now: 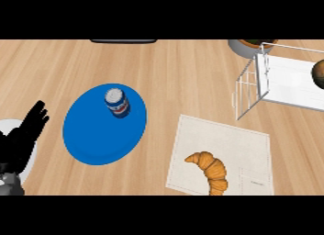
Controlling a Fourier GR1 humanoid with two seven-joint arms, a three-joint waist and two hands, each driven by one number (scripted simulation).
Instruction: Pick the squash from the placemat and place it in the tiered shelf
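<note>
Bright, even light, no glare on the wooden counter (164,69). Soft faint shadows under the blue plate (90,137) and the croissant (212,170).

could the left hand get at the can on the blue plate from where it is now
Probably yes. The left hand rests open at the left edge, and only bare counter and the blue plate rim lie between it and the can.

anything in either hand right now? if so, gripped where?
Nothing held. Left hand rests open at the left edge, fingers up. Right hand isn't in view. The squash already sits on the tiered shelf.
</note>
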